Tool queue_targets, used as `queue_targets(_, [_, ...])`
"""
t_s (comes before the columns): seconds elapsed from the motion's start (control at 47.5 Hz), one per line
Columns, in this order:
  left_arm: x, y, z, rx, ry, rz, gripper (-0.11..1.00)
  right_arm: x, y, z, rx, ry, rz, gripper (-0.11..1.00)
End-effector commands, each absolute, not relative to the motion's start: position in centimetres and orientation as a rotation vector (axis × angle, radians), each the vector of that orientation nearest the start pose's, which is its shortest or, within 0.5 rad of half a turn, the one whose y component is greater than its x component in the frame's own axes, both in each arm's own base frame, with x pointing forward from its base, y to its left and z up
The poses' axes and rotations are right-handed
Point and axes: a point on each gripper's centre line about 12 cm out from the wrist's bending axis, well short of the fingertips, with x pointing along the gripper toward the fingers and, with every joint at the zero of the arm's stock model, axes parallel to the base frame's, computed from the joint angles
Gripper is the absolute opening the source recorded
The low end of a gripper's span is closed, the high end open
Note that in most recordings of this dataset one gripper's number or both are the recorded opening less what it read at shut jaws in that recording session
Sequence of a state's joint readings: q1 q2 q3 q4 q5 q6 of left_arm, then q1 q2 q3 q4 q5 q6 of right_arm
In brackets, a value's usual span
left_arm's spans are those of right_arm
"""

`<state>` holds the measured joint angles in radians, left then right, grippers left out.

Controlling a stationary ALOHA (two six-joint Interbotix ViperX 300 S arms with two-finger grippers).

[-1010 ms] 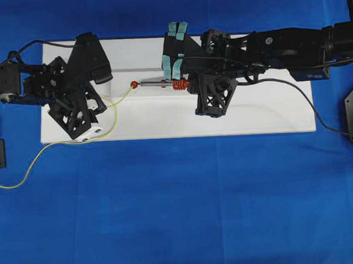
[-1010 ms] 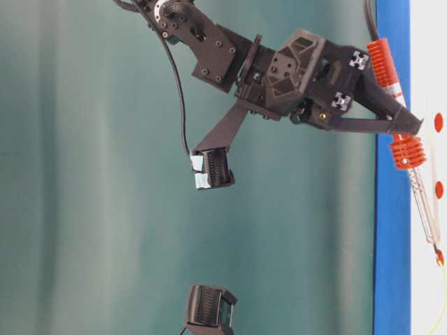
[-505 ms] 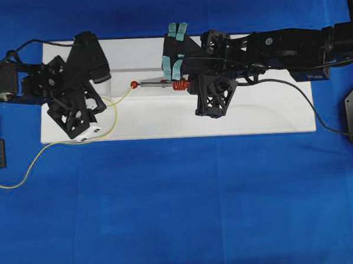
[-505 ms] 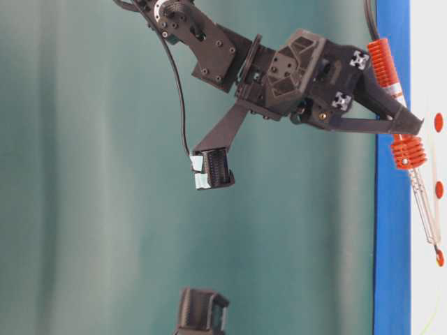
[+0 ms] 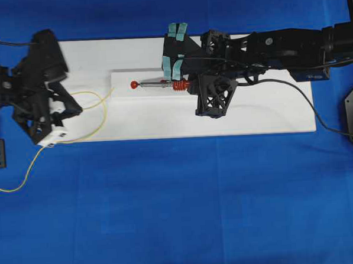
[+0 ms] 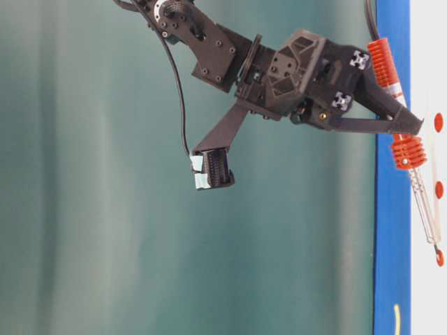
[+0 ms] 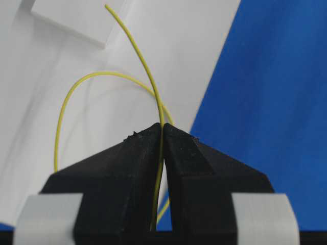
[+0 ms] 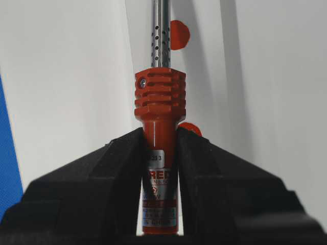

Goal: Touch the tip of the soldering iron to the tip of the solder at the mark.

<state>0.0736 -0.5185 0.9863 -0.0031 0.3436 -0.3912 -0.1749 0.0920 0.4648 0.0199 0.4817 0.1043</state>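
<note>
The soldering iron [image 5: 162, 83] slopes down toward its tip over the white board, its red handle [image 8: 160, 102] clamped in my shut right gripper [image 8: 160, 137]. Its dark tip rests at a red mark [image 5: 134, 84], also seen low in the table-level view [image 6: 440, 258]. The solder [image 5: 100, 97], a thin yellow wire, runs up between the fingers of my shut left gripper [image 7: 162, 125] and ends at a free tip [image 7: 106, 6]. That tip lies left of the mark, apart from the iron. My left gripper [image 5: 76, 110] is over the board's left end.
The white board [image 5: 252, 116] lies on a blue cloth [image 5: 181, 214]. Solder slack loops over the board and trails off left [image 5: 13, 186]. The iron's black cord [image 5: 318, 118] runs off right. More red dots [image 6: 438, 122] mark the board.
My left gripper has swung left with the solder, pulling its tip away from the mark and the iron's tip, and has left the table-level view. The right arm and iron have not moved.
</note>
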Motion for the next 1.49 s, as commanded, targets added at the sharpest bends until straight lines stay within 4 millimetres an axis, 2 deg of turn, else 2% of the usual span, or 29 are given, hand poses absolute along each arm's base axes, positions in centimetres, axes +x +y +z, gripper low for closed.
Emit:
queue_targets(0.0, [24.8, 1.8, 20.4, -0.42, 0.745, 0.225, 0.02, 40.1, -7.0, 17.2, 0.203, 0.986, -0.213, 0.07])
queue_targets(0.189, [24.5, 1.8, 20.4, -0.426, 0.74, 0.227, 0.02, 40.1, -7.0, 17.3, 0.196, 0.982, -0.213, 0.07])
queue_targets(0.295, [24.5, 1.8, 20.4, -0.426, 0.74, 0.227, 0.02, 39.6, -7.0, 18.3, 0.187, 0.961, -0.214, 0.07])
queue_targets(0.484, [24.3, 1.7, 20.4, -0.425, 0.74, 0.226, 0.02, 37.4, -6.7, 20.7, 0.175, 0.9, -0.214, 0.07])
queue_targets(0.631, [24.0, 1.7, 20.4, -0.427, 0.734, 0.225, 0.02, 35.0, -6.3, 21.7, 0.179, 0.875, -0.216, 0.07])
queue_targets(0.842, [23.7, 1.7, 20.5, -0.427, 0.725, 0.223, 0.02, 32.1, -5.8, 21.7, 0.21, 0.87, -0.231, 0.06])
queue_targets(1.073, [24.1, 1.7, 20.6, -0.43, 0.716, 0.222, 0.02, 31.8, -5.7, 21.8, 0.223, 0.867, -0.238, 0.07])
queue_targets(1.263, [25.8, 1.8, 20.9, -0.43, 0.684, 0.216, 0.02, 31.8, -5.8, 21.8, 0.215, 0.866, -0.238, 0.06])
queue_targets(1.473, [29.6, 2.0, 20.9, -0.422, 0.711, 0.217, 0.02, 31.8, -5.8, 21.7, 0.212, 0.868, -0.238, 0.06])
